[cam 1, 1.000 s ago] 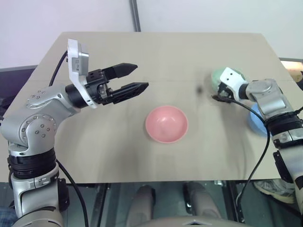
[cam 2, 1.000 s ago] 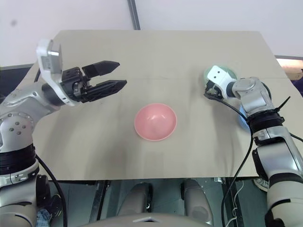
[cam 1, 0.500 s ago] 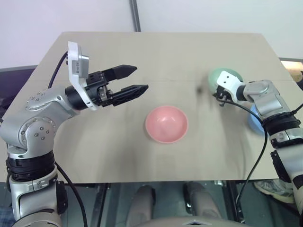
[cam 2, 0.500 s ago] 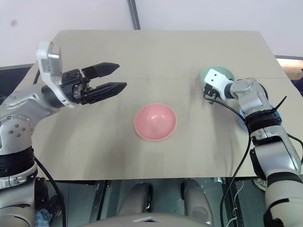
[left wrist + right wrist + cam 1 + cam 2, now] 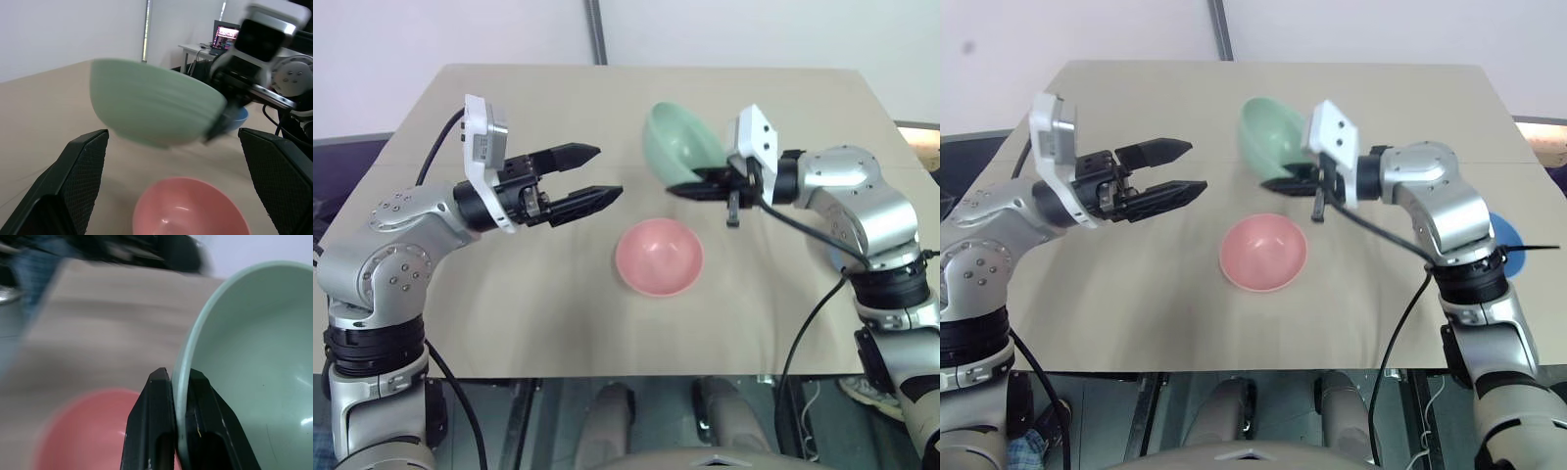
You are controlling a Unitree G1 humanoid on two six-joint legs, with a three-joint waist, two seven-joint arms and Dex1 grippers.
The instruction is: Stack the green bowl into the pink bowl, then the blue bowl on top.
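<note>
From the head, the right gripper [image 5: 690, 187] pinches the rim of the green bowl [image 5: 677, 143], tilted in the air beyond the pink bowl [image 5: 658, 257] on the table [image 5: 558, 108]; the blue bowl [image 5: 1505, 233] lies far right. The left gripper [image 5: 597, 176] hovers wide open, empty. The right wrist view shows both fingers [image 5: 152, 431] clamped on the rim.

The green bowl [image 5: 680, 143] hangs above the table [image 5: 509, 323], behind the pink bowl [image 5: 658, 257], blue bowl [image 5: 1505, 233] far right.
</note>
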